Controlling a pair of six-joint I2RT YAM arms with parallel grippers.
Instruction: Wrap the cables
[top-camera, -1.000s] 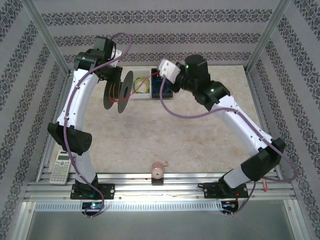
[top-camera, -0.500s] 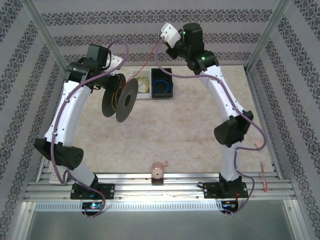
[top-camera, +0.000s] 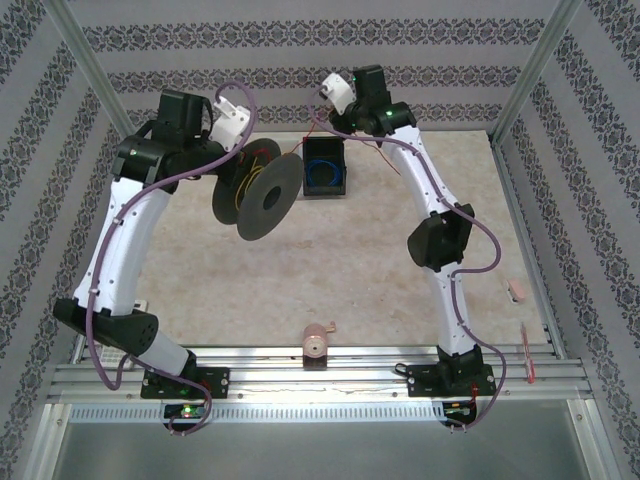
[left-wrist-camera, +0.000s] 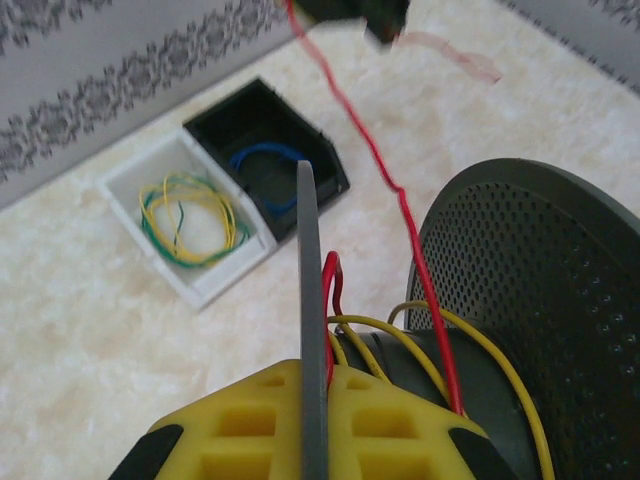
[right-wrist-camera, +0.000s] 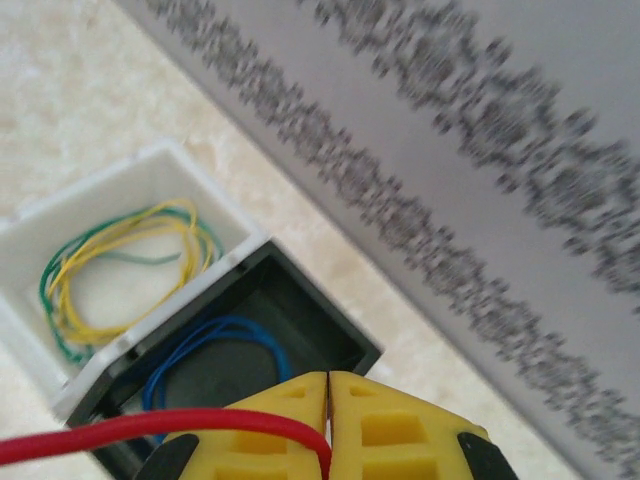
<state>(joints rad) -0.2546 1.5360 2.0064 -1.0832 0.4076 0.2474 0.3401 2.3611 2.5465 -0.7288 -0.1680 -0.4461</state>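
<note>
The wrapping looks like it is only just starting: the red cable (left-wrist-camera: 372, 150) is reaching the middle of the spool (left-wrist-camera: 530, 300) with hardly any turns showing, so most of it is waiting to be wound. The right gripper (right-wrist-camera: 328, 400) fingers are pressing tight together, pinching the red cable and holding it up over the far edge of the table (top-camera: 300, 270). The left gripper (left-wrist-camera: 315, 385) fingers are squeezing the spool's thin side plate, lifting it over the far left part. Below, a black box (left-wrist-camera: 215, 120) and a white box (left-wrist-camera: 140, 190) are sitting by the far edge
</note>
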